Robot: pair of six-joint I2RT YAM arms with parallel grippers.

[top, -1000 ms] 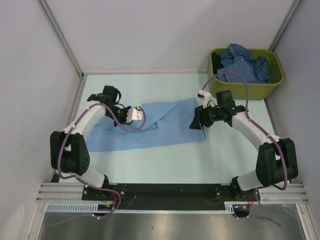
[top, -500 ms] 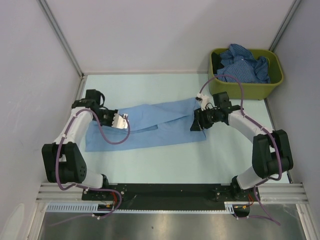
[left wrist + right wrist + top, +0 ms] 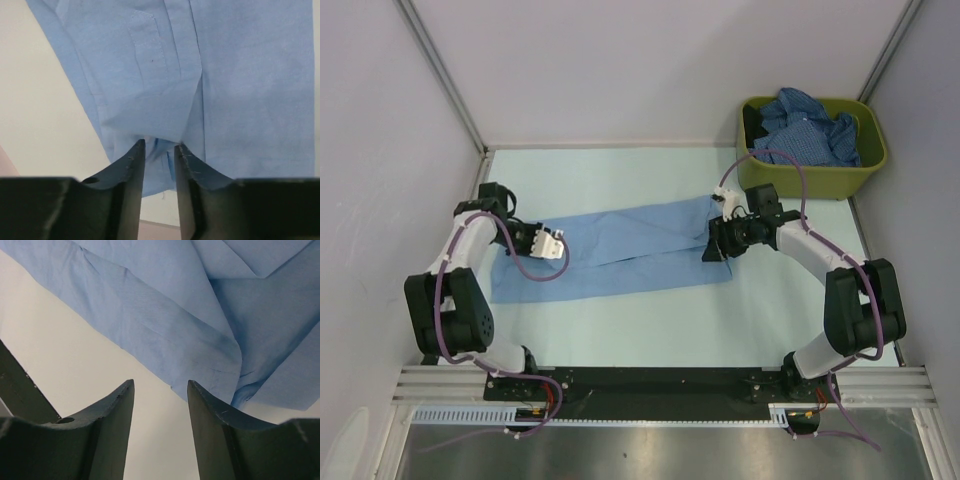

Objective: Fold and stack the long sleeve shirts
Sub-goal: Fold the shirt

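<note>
Light blue shirt (image 3: 620,262), spread on table (image 3: 650,325)

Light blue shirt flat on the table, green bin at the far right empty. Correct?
No. The top view shows the green bin holding crumpled darker blue shirts, not empty. The light blue shirt does lie on the table.

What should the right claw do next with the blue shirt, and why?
Probably ease the right gripper forward a little, so the light blue shirt's folded edge slips between its open jaws. Right now only bare table shows between them, with the cloth edge just ahead, so closing here would likely catch nothing.
</note>
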